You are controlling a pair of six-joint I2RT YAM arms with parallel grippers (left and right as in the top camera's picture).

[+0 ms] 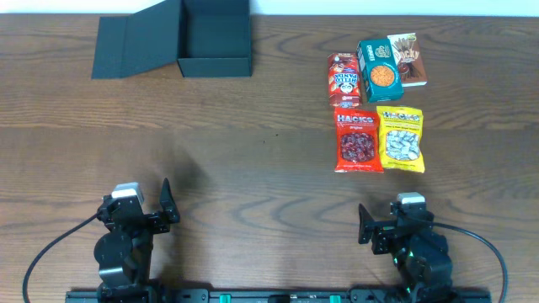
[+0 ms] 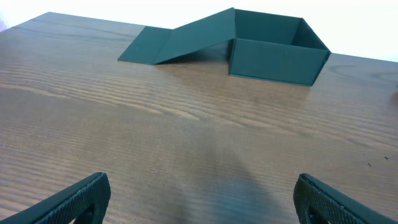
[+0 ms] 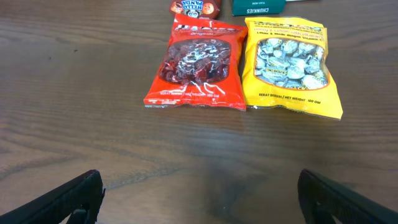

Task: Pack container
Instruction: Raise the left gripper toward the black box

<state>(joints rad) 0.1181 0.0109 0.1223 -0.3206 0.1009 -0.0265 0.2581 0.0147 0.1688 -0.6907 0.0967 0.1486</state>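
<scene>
Two grippers are shown at the near edge of a wooden table, both with jaws spread wide and nothing between them. The left gripper is pointed toward the container, the right gripper toward the snacks. The container, a dark box, is placed at the far left of the table, well apart from both arms. Its lid is folded open to its left and slopes down from the box wall to the tabletop. Five snacks are grouped at the far right. In the nearer row, a red bag and a yellow bag, both marked "HACKS", are laid side by side with edges touching; "NET WEIGHT : 100 GM" is printed on the yellow one. Behind them, a red "HELLO PANDA" pack, a teal box lettered "CHUNKIES" and a brown box, whose writing cannot be read, are set just beside one another.
</scene>
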